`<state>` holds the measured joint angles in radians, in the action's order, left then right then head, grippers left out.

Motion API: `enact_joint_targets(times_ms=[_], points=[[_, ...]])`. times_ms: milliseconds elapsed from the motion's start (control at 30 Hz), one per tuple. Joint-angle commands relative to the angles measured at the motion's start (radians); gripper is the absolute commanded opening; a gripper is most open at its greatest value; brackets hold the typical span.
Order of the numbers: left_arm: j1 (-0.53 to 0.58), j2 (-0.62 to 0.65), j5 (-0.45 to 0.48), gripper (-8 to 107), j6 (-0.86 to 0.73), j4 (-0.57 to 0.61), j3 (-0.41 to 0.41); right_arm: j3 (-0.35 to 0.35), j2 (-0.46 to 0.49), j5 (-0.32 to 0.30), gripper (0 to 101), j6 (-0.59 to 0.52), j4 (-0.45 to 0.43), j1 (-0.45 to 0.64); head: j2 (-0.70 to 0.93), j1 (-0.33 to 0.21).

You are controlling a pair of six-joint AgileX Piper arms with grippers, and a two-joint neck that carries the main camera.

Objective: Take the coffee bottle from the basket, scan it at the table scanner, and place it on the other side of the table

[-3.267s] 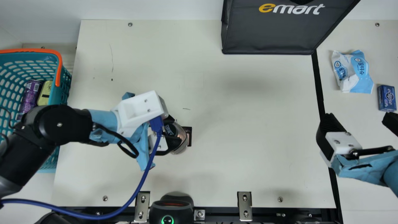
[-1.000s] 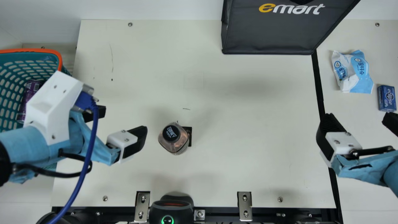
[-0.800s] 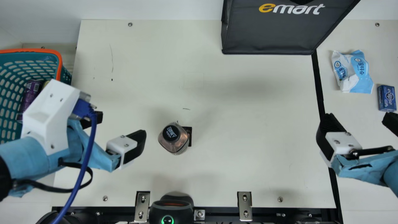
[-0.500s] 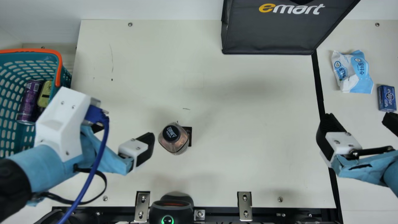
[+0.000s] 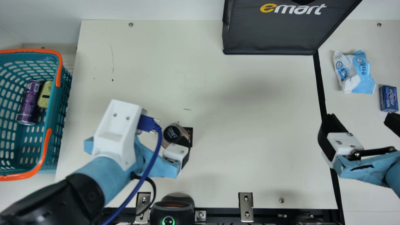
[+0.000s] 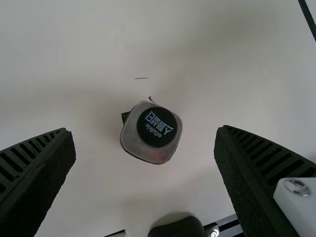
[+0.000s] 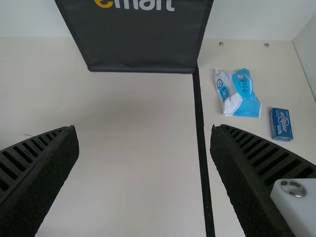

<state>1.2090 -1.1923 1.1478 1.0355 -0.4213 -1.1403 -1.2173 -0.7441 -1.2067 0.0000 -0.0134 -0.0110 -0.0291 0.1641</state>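
Observation:
In the main view the coffee bottle (image 5: 172,133), black-capped, stands upright on the table (image 5: 250,131), a small dark square piece beside it. My left gripper (image 5: 162,137) is over the bottle, its near finger hiding part of it. From the left wrist, the bottle (image 6: 151,133) lies between the spread fingers of the left gripper (image 6: 145,133), touching neither; a faint red glow is on its side. My right gripper (image 5: 362,122) stands open at the table's right, and its fingers are wide apart in the right wrist view, the gripper (image 7: 144,131) holding nothing. The scanner (image 5: 172,209) sits at the near edge.
A teal basket (image 5: 51,125) with a purple can (image 5: 30,101) and a yellow tin (image 5: 45,93) is at the left. A black bag (image 5: 275,31) stands at the far side. A wipes pack (image 5: 354,72) and a blue box (image 5: 388,98) lie beyond the black line at right.
My left gripper let go of the bottle and drew back left to the basket's side, then came right again over the bottle, open. Bottle and right arm have kept their places.

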Motion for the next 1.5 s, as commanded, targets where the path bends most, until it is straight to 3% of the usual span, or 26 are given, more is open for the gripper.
enact_joint_targets(times_ms=[0, 700, 1167, 1467], points=[[0.029, -0.018, 0.006, 90, 0.101, -0.04, 0.007, 0.0, 0.0, 0.0, 95, 0.0, 0.0, 0.0, 0.002, -0.026], [0.084, -0.13, -0.057, 90, 0.397, -0.19, 0.12, 0.0, 0.0, 0.0, 95, 0.0, 0.0, 0.0, 0.002, -0.026], [0.105, -0.224, -0.077, 90, 0.506, -0.252, 0.117, 0.0, 0.0, 0.0, 95, 0.0, 0.0, 0.0, 0.002, -0.026], [0.123, -0.245, -0.058, 30, 0.54, -0.273, 0.107, 0.0, 0.0, 0.0, 95, 0.0, 0.0, 0.0, 0.002, -0.026]])
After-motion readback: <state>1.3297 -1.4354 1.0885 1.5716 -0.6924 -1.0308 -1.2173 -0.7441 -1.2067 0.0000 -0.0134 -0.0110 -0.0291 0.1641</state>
